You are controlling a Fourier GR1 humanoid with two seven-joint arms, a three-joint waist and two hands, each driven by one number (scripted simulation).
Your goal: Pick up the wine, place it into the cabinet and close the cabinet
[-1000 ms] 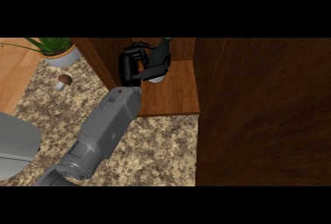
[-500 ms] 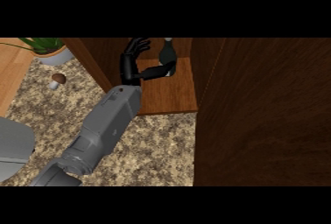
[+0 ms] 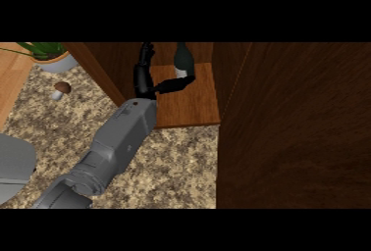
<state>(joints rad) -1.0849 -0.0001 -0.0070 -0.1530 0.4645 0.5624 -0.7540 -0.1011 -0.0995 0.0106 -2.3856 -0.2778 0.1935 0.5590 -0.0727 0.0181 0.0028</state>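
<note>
We see the left hand (image 3: 144, 82) spread wide inside the cabinet (image 3: 192, 105), its fingers (image 3: 147, 54) straight, with the wine (image 3: 182, 58) standing just to their right and the thumb perhaps touching its base.

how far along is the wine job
Done: the bottle stands on the cabinet shelf. In hand: nothing is gripped; the hand is open beside the bottle, fingers straight, thumb pointing toward it. Left: pull the arm out of the cabinet and shut the door, which stands open at the right.
</note>
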